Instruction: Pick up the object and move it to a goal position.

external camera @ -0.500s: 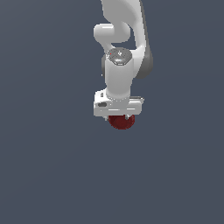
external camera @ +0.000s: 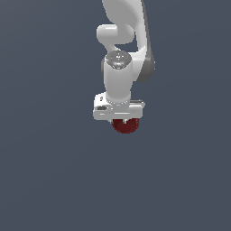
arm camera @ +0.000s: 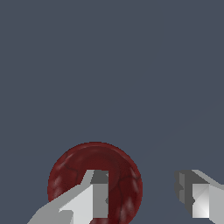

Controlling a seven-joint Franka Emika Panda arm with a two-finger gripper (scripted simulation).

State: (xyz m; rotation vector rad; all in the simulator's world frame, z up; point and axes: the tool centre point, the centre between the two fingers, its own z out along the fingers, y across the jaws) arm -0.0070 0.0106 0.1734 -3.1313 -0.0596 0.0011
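From my station, the white arm point(external camera: 124, 31) came down from the top edge of the exterior frame, a little right of centre, bent through a rounded joint and then ran straight down through a cylindrical wrist link with a grey cap. The hand was squared off at its foot as a flat white bar lying level across the frame's middle. The gripper point(external camera: 124, 122) pointed straight down beneath that bar, and I could make out almost nothing of its fingers from this camera.

The object point(external camera: 125, 126), a small dark red bowl-like thing, showed just under the bar, near the centre of the frame, its upper part hidden by the hand.

On the wrist camera the jaws stood wide apart. One finger point(arm camera: 89, 197) lay across the red bowl point(arm camera: 94, 175), its tip over the bowl's middle; the other finger point(arm camera: 197, 197) sat well clear of it, over bare grey floor point(arm camera: 112, 65). So the tool was open, gripping nothing. I could not tell whether the near fingertip touched the bowl or merely hung above it.
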